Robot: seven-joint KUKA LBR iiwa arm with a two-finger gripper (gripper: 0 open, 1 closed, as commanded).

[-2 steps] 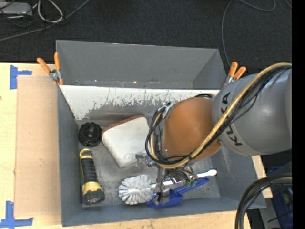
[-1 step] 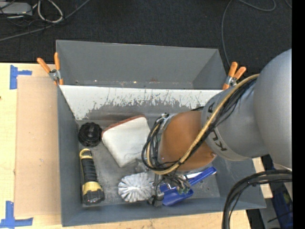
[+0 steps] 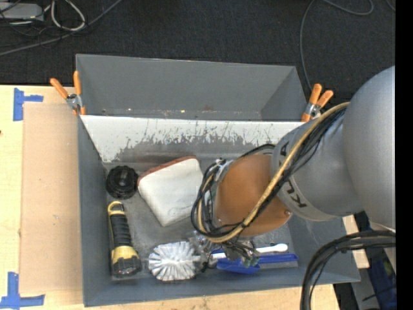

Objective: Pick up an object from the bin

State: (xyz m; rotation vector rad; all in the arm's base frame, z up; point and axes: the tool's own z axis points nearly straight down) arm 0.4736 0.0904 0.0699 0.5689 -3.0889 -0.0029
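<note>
Blue handle (image 3: 274, 262): it is lying along the near wall of the bin (image 3: 90, 192), right of the middle, with a thin white stick (image 3: 274, 247) just far of it.
End effector (image 3: 226, 256): it is hanging low over the left end of the blue handle, under the arm's orange cover. We are not able to tell whether it is apart or together, or whether it is touching anything.
Neighbours: a white bristle brush head (image 3: 171, 262) is sitting just left of the end effector. A white pad with a reddish edge (image 3: 169, 189) is lying on its far side. A black-and-yellow torch (image 3: 121, 241) and a black round cap (image 3: 121, 181) are resting well to the left.
Step in hand: we are reading this as the reach into the near right corner, with nothing visibly gripped.
Next move: we are judging that it calls for closing across the handle's narrow width, keeping clear of the bristles and the stick. Then it needs a straight lift away from the near wall.
</note>
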